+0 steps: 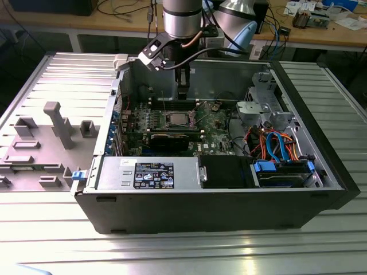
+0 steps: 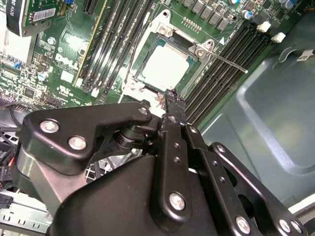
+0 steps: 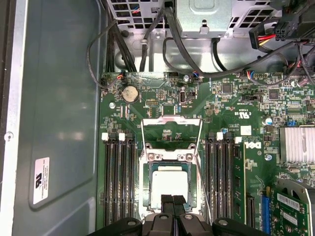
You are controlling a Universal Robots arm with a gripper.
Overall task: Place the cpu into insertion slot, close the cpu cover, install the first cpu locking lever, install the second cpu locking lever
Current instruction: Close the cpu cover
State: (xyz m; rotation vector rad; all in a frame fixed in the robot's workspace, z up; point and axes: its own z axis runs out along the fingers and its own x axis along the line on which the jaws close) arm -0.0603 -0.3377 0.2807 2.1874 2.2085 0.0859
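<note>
First wrist view gives us the fingers [image 3: 167, 202] pressed together (nothing visible between them), their tips poised over the near rim of the insertion slot [image 3: 147, 189]. Just beyond the tips, the cpu [image 3: 170, 181] lies flat, seated in that slot. Farther out on the same line, across the slot from the fingers, the cpu cover [image 3: 172, 119] stands swung open, not yet closed. We judge the placing done.

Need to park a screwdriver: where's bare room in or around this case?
Free: ribbed table camera-side of the case. Crowded: around the cpu below the gripper, and the orange and blue cables.
</note>
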